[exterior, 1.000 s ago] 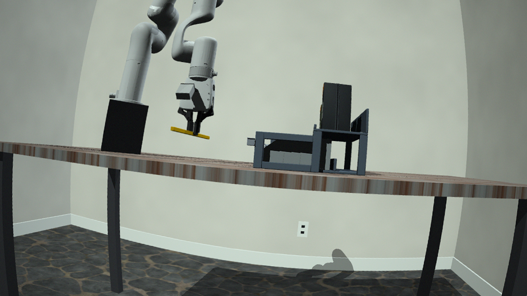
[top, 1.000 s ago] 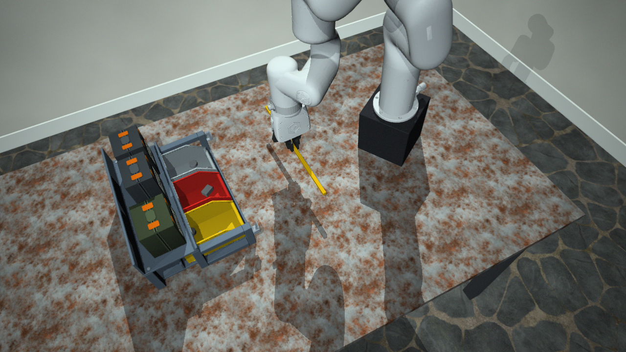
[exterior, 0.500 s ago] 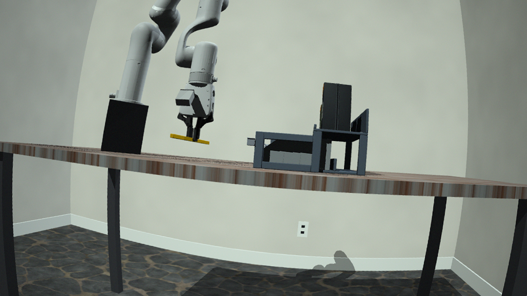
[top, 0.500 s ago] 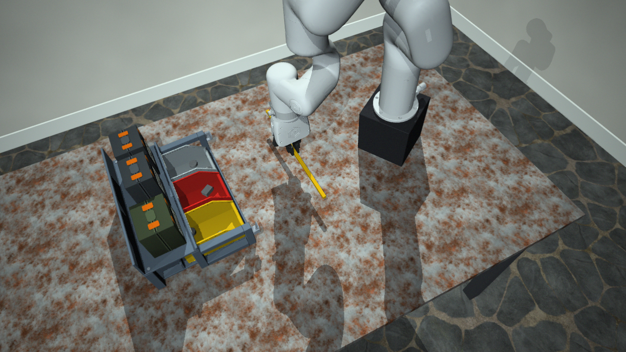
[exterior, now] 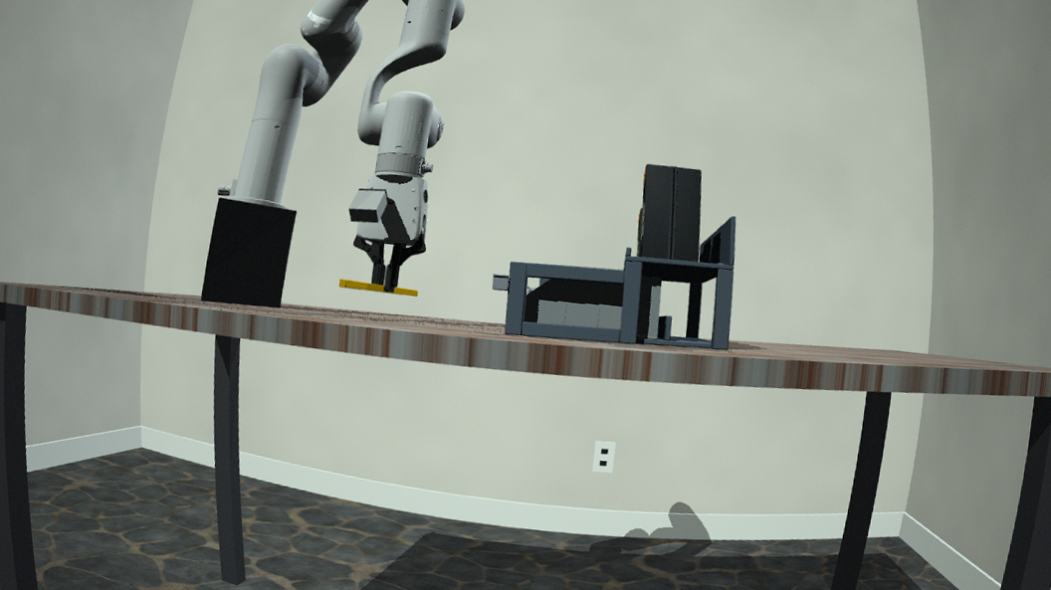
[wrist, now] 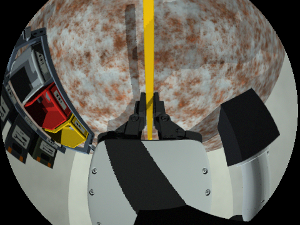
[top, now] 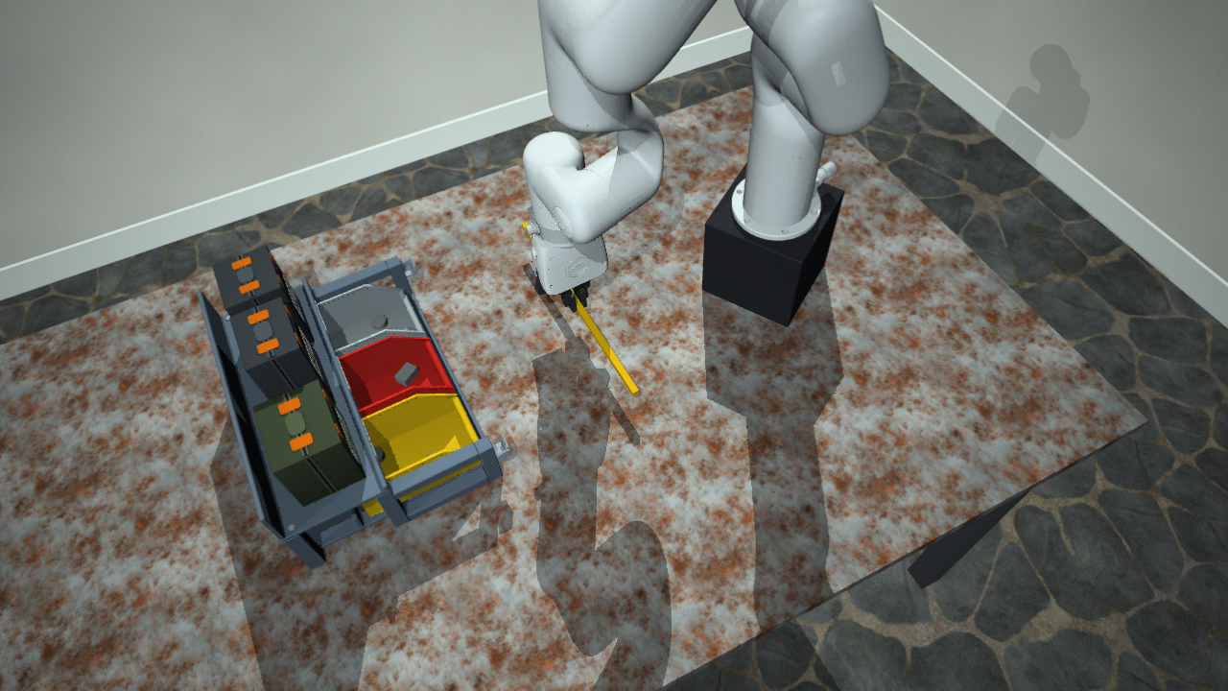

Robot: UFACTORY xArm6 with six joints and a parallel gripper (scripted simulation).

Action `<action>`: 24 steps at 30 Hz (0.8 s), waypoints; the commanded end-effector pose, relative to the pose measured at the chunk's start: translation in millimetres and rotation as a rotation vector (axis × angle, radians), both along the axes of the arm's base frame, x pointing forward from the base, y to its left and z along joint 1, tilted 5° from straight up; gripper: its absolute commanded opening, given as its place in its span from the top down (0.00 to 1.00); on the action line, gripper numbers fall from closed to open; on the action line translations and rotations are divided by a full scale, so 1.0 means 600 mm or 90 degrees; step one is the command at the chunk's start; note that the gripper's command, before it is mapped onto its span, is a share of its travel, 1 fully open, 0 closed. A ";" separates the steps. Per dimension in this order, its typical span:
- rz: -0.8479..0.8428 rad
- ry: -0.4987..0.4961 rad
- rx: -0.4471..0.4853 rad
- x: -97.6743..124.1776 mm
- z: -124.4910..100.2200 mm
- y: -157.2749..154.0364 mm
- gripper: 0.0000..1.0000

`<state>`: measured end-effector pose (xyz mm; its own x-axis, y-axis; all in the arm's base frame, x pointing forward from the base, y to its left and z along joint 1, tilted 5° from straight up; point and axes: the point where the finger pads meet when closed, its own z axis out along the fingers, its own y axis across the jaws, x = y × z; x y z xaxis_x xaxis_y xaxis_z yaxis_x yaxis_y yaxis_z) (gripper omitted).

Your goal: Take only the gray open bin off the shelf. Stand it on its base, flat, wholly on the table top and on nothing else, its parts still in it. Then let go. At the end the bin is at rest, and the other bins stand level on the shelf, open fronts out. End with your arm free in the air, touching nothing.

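Observation:
My gripper [top: 577, 302] [exterior: 385, 283] [wrist: 149, 99] is shut on a yellow bar [top: 609, 347] [wrist: 149, 47], held about level a little above the table top [top: 944, 344] and away from the shelf [exterior: 516, 301]. The gray bin [top: 347, 328] [wrist: 26, 67] stands in the shelf's low front bay, at the far end in the top view, with a dark round part [top: 379, 321] in it. The red bin [top: 373, 365] [wrist: 53, 107] beside it holds a gray block [top: 407, 372]. The yellow bin [top: 420, 429] [wrist: 70, 135] is at the near end, with a dark round part.
Two black cases [top: 246, 274] [top: 264, 330] and a green case [top: 295, 420] with orange latches stand on the higher rear level. Small metal brackets [top: 503, 447] [top: 410, 267] stick out at the shelf's front corners. The arm's black base block [top: 755, 274] [exterior: 248, 254] stands across the table.

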<state>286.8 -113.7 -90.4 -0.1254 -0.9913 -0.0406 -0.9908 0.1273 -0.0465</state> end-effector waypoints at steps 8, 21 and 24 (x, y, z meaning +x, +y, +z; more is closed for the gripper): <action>0.000 -0.018 -0.002 0.003 -0.012 -0.001 1.00; 0.000 -0.018 -0.002 0.006 -0.045 0.000 1.00; 0.000 -0.018 -0.002 0.006 -0.045 0.000 1.00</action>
